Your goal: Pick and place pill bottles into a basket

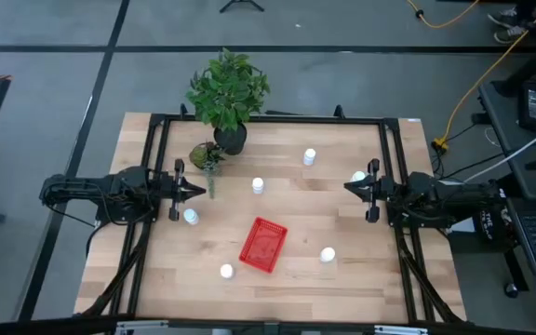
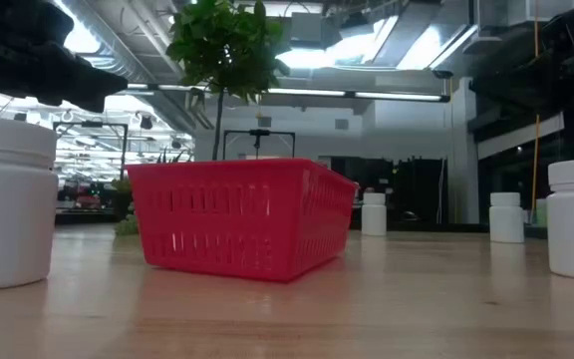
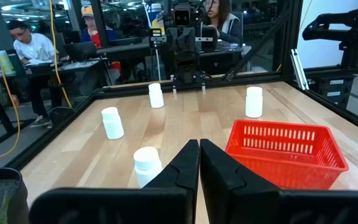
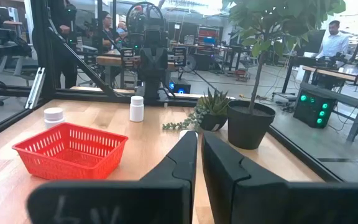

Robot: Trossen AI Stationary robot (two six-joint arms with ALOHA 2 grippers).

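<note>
The red latticed basket [image 1: 263, 245] rests flat on the wooden table, near its front middle; it also shows in the low view [image 2: 242, 217]. Several white pill bottles stand upright around it, among them one [image 1: 258, 186] behind the basket, one [image 1: 191, 216] to its left and one [image 1: 328, 254] to its right. My left gripper [image 1: 200, 192] hovers shut at the table's left side, pointing toward the middle, just beyond the left bottle [image 3: 146, 165]. My right gripper [image 1: 347, 187] hovers shut at the right side, facing it, beside another bottle [image 1: 358, 177]. Neither holds anything.
A leafy plant in a dark pot [image 1: 230, 138] and a small succulent [image 1: 207, 155] stand at the far left of the table. A black frame [image 1: 268, 118] rims the table. People sit at desks beyond the table's edges [image 3: 30, 46].
</note>
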